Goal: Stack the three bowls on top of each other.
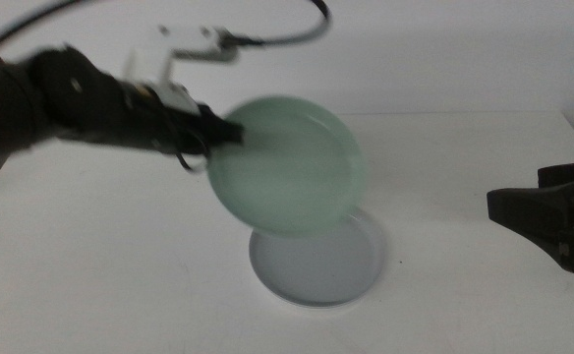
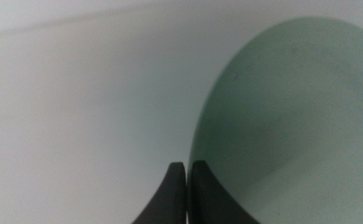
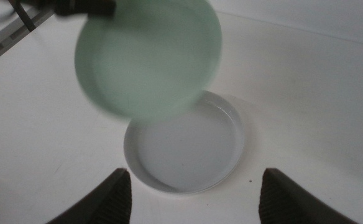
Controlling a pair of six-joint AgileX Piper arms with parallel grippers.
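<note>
My left gripper (image 1: 218,133) is shut on the rim of the mint green bowl (image 1: 289,167) and holds it tilted in the air, blurred. In the left wrist view the jaws (image 2: 187,174) are pressed together at the bowl's edge (image 2: 293,112). Just below it, a pale bowl with a white rim (image 1: 316,267) lies flat on the table. The right wrist view shows this pale bowl (image 3: 181,149) under the green bowl (image 3: 147,56). I cannot tell whether another bowl lies beneath the pale one. My right gripper (image 1: 508,206) is open and empty at the right edge, its jaws (image 3: 194,190) spread wide.
The white table (image 1: 464,295) spreads around the bowls. Its far edge meets a pale wall (image 1: 444,59). A cable (image 1: 287,34) arcs above the left arm.
</note>
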